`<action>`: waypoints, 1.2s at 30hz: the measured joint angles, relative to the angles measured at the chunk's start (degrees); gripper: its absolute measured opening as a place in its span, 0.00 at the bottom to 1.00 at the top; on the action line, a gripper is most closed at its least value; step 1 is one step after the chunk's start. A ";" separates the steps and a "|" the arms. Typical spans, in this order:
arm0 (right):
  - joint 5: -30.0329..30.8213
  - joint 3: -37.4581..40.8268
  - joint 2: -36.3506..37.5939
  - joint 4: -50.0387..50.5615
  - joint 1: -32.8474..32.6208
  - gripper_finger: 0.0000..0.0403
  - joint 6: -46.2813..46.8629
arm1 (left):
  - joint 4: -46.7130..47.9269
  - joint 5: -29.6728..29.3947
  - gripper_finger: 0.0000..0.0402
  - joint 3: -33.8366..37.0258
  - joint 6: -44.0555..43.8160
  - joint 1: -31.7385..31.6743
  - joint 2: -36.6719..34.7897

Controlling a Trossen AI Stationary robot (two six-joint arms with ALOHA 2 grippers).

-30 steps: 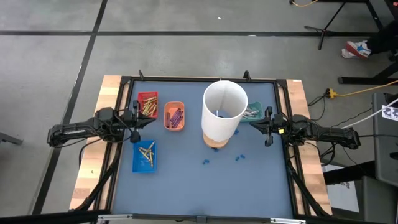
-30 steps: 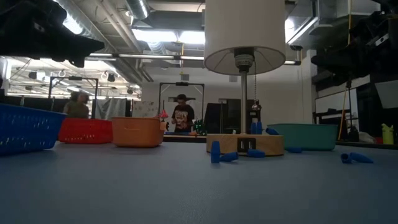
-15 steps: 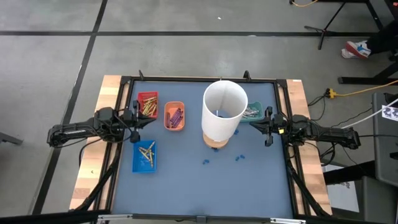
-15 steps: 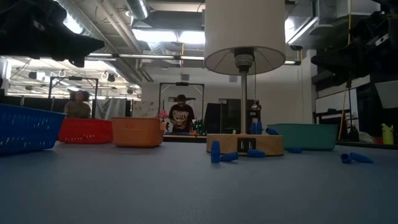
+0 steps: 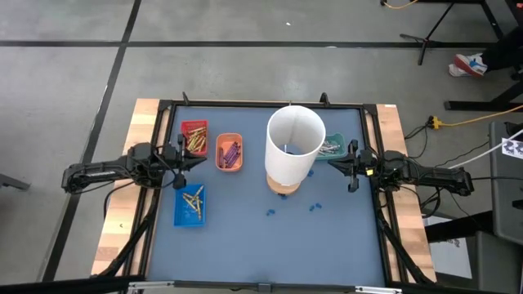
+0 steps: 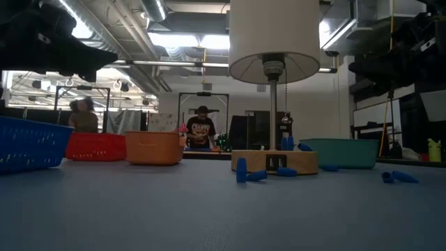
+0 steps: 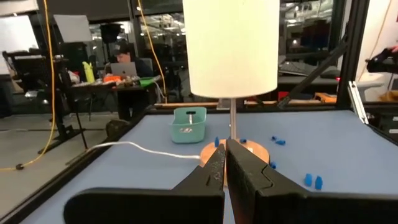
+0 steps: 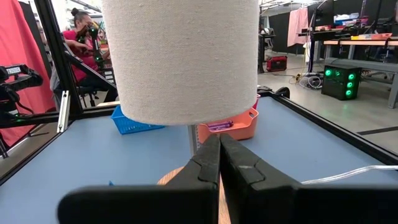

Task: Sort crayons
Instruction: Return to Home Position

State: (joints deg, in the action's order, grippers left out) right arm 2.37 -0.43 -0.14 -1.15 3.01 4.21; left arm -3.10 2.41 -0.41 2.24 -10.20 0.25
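The crayons lie sorted in small trays: gold-brown ones in the red tray point(image 5: 194, 136), purple ones in the orange tray point(image 5: 229, 153), yellow ones in the blue tray point(image 5: 189, 205), and grey ones in the teal tray point(image 5: 330, 149). My left gripper point(image 5: 181, 158) hovers at the table's left side between the red and blue trays, shut and empty; its shut fingers show in the left wrist view point(image 7: 225, 163). My right gripper point(image 5: 350, 164) hovers at the table's right side beside the teal tray, shut and empty, and shows in the right wrist view point(image 8: 219, 155).
A table lamp with a tall white shade point(image 5: 294, 147) stands on a round wooden base point(image 5: 282, 187) at the table's middle, between the two grippers. Small blue pieces point(image 5: 270, 212) point(image 5: 313, 207) lie near the base. Bare blue table point(image 5: 270, 253) lies toward the near edge. People are in the room beyond.
My left arm has shifted a little in the low view; its gripper stays shut. The trays, the lamp and my right arm have kept still.
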 joint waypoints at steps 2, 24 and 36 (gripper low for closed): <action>-0.02 0.00 0.00 0.00 0.00 0.02 -0.02 | 0.16 -0.16 0.00 0.01 0.84 0.00 0.00; 0.00 0.00 0.00 0.00 0.00 0.02 -0.02 | 2.26 -3.38 0.00 -0.04 -0.50 -0.02 0.22; -0.02 0.00 0.00 0.00 0.01 0.02 -0.01 | 2.26 -3.38 0.00 -0.04 -0.54 -0.02 0.22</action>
State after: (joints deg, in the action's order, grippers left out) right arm 2.35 -0.43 -0.14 -1.15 3.02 4.20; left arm -0.84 -0.97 -0.45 1.69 -10.22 0.47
